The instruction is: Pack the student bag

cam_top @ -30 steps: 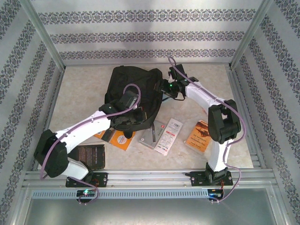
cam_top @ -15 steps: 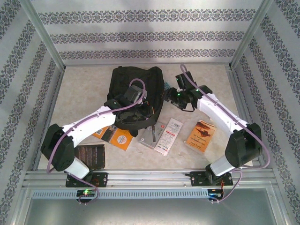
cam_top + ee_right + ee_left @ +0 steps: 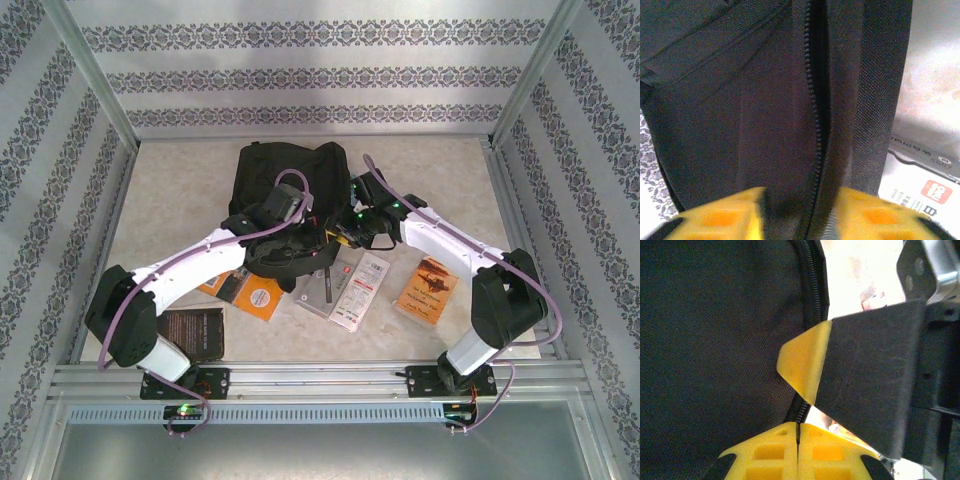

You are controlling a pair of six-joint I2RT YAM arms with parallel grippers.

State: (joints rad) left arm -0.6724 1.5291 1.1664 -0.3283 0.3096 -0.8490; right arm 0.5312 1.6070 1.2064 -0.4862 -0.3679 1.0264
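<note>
Student bag (image 3: pixel 270 170), partly hidden under left arm (image 3: pixel 190 265) and right arm (image 3: pixel 440 238)

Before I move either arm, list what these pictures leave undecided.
Inside of the student bag: top view, hidden by its own fabric.
Right gripper: right wrist view, fingertips cut off by the lower edge; a grip on the zipper edge is unclear.
Orange booklet: top view, partly under the left arm.
White packet: right wrist view, print blurred, cut by the edge.
</note>
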